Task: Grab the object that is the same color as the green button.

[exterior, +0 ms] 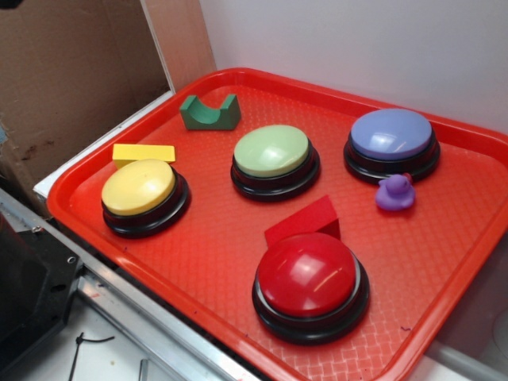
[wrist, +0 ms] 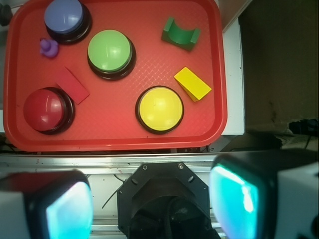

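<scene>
- My gripper (wrist: 152, 204) hangs high over the near edge of the rig, outside the tray (wrist: 219, 99); in the wrist view its two pads (wrist: 70, 209) sit wide apart at the bottom of the frame with nothing between them, so it is released and empty.
- Straight ahead of it on the tray is the yellow button (wrist: 159, 109), with the yellow block (wrist: 192, 83) just beside it.
- Beyond that sits the green button (wrist: 110, 51), near the tray's middle.
- The green block (wrist: 180, 34) is my target: it lies in the tray's far corner, well apart from the gripper and ahead and a little to the right in the wrist view.
- The block's notch faces up and its long axis runs at a slant across the wrist view, roughly in line with the gap between the pads; I judge the wrist must turn so the pads close across its narrow width.
- The red button (wrist: 48, 110), red wedge (wrist: 73, 85), purple button (wrist: 66, 19) and duck (wrist: 49, 48) stand off to the other side, clear of my path.
</scene>
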Motion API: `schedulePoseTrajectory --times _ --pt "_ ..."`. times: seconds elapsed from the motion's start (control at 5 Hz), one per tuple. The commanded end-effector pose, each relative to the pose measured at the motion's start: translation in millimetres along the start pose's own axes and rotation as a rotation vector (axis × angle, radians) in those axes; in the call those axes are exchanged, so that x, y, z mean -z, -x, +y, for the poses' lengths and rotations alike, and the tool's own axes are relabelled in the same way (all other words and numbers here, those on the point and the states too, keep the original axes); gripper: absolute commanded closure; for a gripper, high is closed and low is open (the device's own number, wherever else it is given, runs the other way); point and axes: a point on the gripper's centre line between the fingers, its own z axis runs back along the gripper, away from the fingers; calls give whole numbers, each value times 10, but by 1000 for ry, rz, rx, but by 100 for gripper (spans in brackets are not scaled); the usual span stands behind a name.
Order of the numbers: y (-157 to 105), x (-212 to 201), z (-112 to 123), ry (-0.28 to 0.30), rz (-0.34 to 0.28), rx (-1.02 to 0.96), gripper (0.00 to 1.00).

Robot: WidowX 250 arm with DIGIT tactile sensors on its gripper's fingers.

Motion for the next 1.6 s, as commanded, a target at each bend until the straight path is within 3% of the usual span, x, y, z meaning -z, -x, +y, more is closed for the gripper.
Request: schedulePoseTrajectory --times 0.0,0.2,0.6,0.8,1.0,1.2,1.4 --pt "0 0 0 0 0 0 0" --pt "0 0 0 0 0 0 0" --pt "-809 231 156 -50 43 -75 0" --pt "-1324 402 348 -79 47 178 0" --pt "-1539 676 627 -103 139 433 0" --pt "-1569 955 658 -120 217 687 0" --pt "-1695 1153 659 -145 232 907 0"
